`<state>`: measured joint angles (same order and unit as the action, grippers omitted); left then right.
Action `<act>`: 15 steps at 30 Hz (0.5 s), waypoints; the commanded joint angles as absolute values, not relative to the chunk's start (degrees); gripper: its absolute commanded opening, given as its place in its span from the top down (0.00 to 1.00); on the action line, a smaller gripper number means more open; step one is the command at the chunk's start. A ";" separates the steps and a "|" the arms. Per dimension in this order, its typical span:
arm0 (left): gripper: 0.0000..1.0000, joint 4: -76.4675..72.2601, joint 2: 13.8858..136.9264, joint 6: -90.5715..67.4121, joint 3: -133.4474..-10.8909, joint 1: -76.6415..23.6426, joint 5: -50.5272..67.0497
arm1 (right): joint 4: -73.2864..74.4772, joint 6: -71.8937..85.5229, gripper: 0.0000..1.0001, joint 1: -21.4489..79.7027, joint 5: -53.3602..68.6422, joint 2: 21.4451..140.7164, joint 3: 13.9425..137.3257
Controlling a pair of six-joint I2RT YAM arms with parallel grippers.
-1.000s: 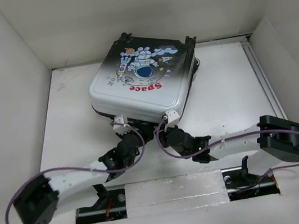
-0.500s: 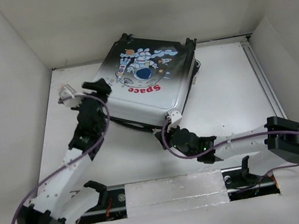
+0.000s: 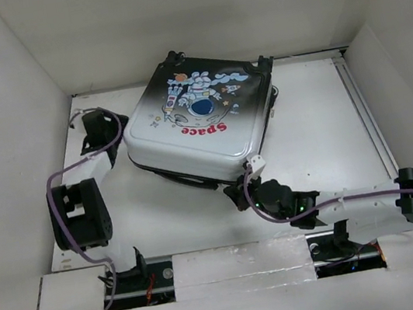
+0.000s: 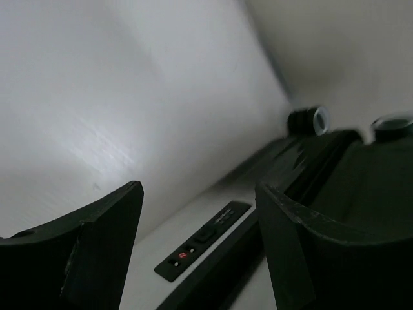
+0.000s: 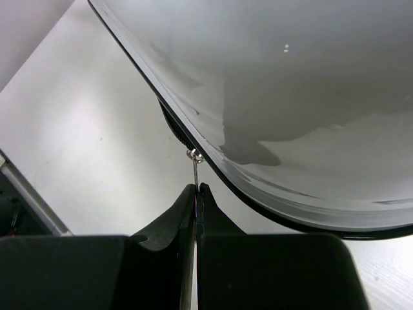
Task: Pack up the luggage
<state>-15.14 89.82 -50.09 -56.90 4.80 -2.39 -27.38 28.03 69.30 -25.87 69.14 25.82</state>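
Note:
The luggage [image 3: 202,124], a glossy black-to-white suitcase with an astronaut and red "Space" print, lies flat at the table's middle back with its lid down. My right gripper [image 3: 242,193] is at its near corner. In the right wrist view it [image 5: 195,188] is shut on the thin metal zipper pull [image 5: 195,169], just below the shell's rim [image 5: 290,97]. My left gripper [image 3: 98,127] is open and empty beside the suitcase's left side. The left wrist view shows its fingers [image 4: 97,252] apart, a black lock panel [image 4: 200,242] between them and caster wheels [image 4: 310,119] beyond.
White enclosure walls stand close on the left [image 3: 23,137], back and right. A metal rail [image 3: 365,114] runs along the table's right edge. The arm bases sit on either side of a taped strip [image 3: 239,264] at the near edge.
My left arm has swung from the suitcase's near edge up to its left side. My right gripper has shifted slightly right along the near rim with the zipper pull. The suitcase has turned a little.

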 commanded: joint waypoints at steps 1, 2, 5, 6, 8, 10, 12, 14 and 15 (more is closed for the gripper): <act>0.34 -16.52 91.40 -50.97 -56.53 1.50 7.38 | -27.08 29.09 1.00 71.10 -19.69 64.26 24.97; 0.35 -18.87 91.41 -51.67 -52.60 -0.68 7.90 | -25.50 29.09 1.00 71.10 -19.69 62.59 24.26; 0.35 -26.08 87.38 -53.43 -45.72 -5.51 7.91 | -23.47 29.09 1.00 71.10 -19.69 61.26 24.26; 0.35 -26.97 86.41 -53.96 -43.88 -6.76 7.04 | -21.64 29.09 1.00 71.10 -17.69 60.74 24.26; 0.35 -29.52 84.38 -54.84 -38.36 -9.39 6.50 | -21.62 29.09 1.00 71.10 -15.66 61.78 24.96; 0.35 -31.63 81.14 -56.77 -35.00 -13.26 5.11 | -23.10 29.09 1.00 71.10 -12.05 64.06 26.36; 0.35 -33.30 77.11 -58.00 -30.34 -16.24 4.49 | -25.04 29.09 1.00 72.24 -11.43 68.89 28.38; 0.35 -33.31 74.19 -58.88 -28.05 -18.27 3.79 | -25.05 28.22 1.00 73.91 -11.43 72.14 32.68; 0.35 -33.31 72.87 -58.89 -26.30 -19.59 3.78 | -25.05 27.26 1.00 73.92 -11.43 75.12 34.17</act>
